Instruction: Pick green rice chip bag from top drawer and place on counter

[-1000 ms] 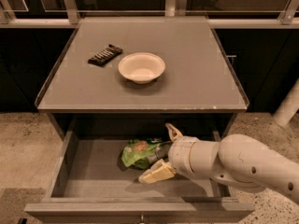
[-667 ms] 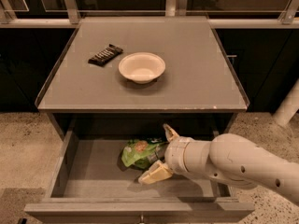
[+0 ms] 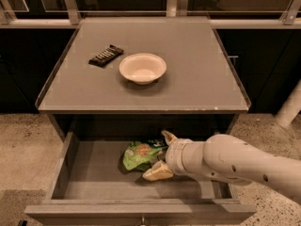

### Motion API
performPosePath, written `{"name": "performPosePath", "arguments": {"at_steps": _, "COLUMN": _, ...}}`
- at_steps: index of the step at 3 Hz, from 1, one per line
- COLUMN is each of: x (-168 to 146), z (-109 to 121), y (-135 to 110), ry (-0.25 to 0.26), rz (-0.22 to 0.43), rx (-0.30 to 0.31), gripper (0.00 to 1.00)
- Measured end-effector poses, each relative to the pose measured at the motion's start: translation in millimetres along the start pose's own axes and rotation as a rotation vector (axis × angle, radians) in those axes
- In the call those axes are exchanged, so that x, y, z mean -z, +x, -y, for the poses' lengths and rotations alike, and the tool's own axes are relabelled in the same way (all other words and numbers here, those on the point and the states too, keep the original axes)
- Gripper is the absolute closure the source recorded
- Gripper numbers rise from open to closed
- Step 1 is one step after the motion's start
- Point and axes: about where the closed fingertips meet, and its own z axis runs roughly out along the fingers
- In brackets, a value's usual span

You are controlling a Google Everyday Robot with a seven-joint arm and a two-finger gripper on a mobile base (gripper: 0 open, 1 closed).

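Observation:
The green rice chip bag lies crumpled on the flat grey bottom of the open top drawer, near its middle. My gripper reaches into the drawer from the right on a white arm. It is open, with one cream finger behind the bag's right end and the other in front of it. The fingers stand on either side of the bag's right edge, not closed on it. The counter is the grey cabinet top above the drawer.
A white bowl sits in the middle of the counter, with a small dark candy bar to its left. Metal railing posts stand behind the counter. A white pillar stands on the speckled floor at right.
My gripper has slid a little to the left, further over the bag's right end, and its fingers stand slightly closer together. The bag has not moved.

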Motion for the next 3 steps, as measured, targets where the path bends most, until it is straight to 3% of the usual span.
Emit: {"name": "performPosePath", "arguments": {"at_steps": 3, "x": -0.9, "z": 0.1, "y": -0.6, "ry": -0.002, "rz": -0.001, "rx": 0.002, "gripper": 0.89}}
